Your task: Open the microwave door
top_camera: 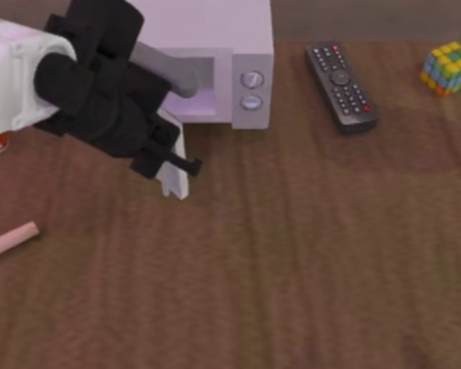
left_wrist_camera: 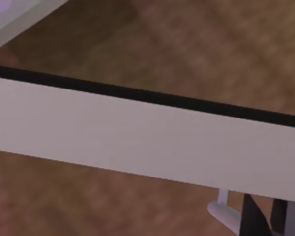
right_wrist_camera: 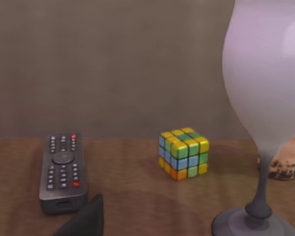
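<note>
Top view: microwave [top_camera: 242,46] sits at the table's [top_camera: 307,269] far edge, left of centre; its door [top_camera: 174,165] is already swung well out toward you, cavity exposed. Left gripper [top_camera: 177,164] is at the door's free edge; you can't tell if its fingers are closed. Door reads as a stiff, light, smooth hinged panel, so take the slim handle and follow the arc. Right arm is out of that view.

microwave door [left_wrist_camera: 147,142]: white panel edge, black-trimmed, crossed frame | handle [left_wrist_camera: 223,214]: partly visible | worktop [left_wrist_camera: 196,54]: brown wood
</note>
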`<state>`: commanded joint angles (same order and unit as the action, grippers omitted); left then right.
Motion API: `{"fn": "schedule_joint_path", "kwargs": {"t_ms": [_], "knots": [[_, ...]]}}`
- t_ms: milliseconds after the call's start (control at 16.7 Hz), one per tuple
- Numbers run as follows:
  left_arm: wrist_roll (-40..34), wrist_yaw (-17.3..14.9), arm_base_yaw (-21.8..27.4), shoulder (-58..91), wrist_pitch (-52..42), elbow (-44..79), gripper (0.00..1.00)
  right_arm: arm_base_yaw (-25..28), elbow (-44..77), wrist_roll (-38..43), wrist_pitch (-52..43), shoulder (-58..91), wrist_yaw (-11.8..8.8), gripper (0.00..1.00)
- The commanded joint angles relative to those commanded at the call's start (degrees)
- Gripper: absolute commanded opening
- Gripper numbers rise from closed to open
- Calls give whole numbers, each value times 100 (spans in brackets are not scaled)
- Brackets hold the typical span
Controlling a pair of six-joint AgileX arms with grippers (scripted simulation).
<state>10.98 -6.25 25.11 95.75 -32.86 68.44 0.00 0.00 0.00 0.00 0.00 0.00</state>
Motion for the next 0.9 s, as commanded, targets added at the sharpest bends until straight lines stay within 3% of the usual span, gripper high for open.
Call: {"fn": "schedule_joint_path", "kwargs": {"t_ms": [900], "knots": [[1011, -556, -413, -279, -160, -280, 0, 0, 0, 0, 0, 0, 0, 100]]}}
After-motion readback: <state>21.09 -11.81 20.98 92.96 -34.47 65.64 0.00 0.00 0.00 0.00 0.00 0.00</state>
